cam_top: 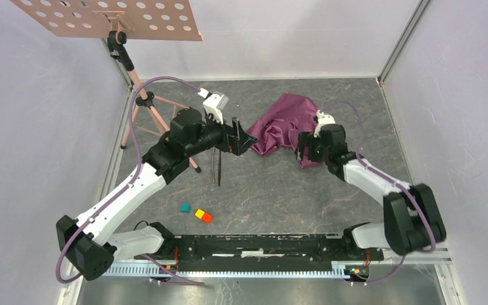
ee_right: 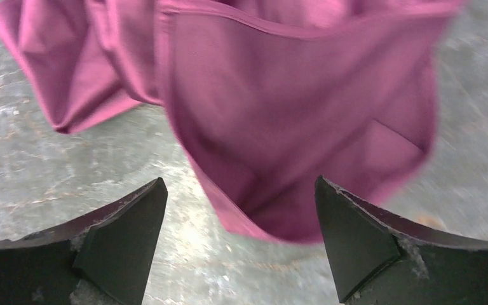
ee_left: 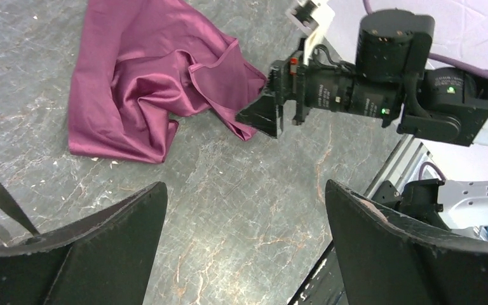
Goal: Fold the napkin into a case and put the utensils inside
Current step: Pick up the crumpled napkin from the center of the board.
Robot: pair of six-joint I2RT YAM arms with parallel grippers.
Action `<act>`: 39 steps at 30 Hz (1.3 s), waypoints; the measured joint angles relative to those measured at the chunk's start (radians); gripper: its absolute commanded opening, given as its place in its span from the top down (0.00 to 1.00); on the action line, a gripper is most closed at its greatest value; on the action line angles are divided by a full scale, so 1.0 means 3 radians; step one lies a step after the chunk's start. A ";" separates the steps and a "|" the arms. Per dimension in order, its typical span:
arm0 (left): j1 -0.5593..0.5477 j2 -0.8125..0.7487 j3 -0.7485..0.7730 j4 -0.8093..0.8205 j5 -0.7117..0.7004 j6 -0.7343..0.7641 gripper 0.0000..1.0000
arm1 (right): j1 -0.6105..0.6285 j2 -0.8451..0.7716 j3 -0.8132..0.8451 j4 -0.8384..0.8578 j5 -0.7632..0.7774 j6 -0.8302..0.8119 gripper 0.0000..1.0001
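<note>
The napkin (cam_top: 284, 124) lies crumpled just right of upper centre on the bench (cam_top: 279, 194), so the right claw (ee_right: 238, 190) and left claw (cam_top: 241, 141) (both wide open, empty) should each pinch one hem corner, not bunched folds.

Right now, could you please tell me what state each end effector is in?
Left end effector: open, holding nothing.
Right end effector: open, nothing gripped, poised at the edge of the napkin.
</note>
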 measured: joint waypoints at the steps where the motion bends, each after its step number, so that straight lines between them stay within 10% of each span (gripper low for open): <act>1: -0.0003 0.0052 -0.0001 0.0023 0.0008 -0.0001 0.00 | 0.0003 0.0169 0.0107 0.0037 -0.0136 -0.0062 0.10; 13: -0.0008 0.0468 -0.0053 0.0100 0.0113 0.0000 0.00 | 0.0375 0.0722 0.0472 0.0312 0.0031 -0.0546 0.23; 22: -0.0008 0.0343 -0.0074 0.0042 0.0069 0.0004 0.00 | 0.0809 0.1249 0.1027 0.0195 0.1253 -0.0676 0.76; 25: -0.0008 0.0333 -0.0074 0.0025 0.0048 0.0005 0.00 | 0.0802 0.1236 0.0989 0.0158 0.1429 -0.0659 0.45; 28: -0.0008 0.0333 -0.0074 -0.0023 0.0046 0.0005 0.00 | 0.0792 0.1195 0.0924 0.0148 0.1494 -0.0689 0.38; 34: -0.0008 0.0319 -0.0074 -0.0052 0.0010 0.0023 0.00 | 0.0797 0.1214 0.0924 0.0150 0.1542 -0.0697 0.41; 39: -0.0008 0.0287 -0.0074 -0.0060 -0.0051 0.0112 0.00 | 0.0797 0.1331 0.0924 0.0170 0.1648 -0.0697 0.73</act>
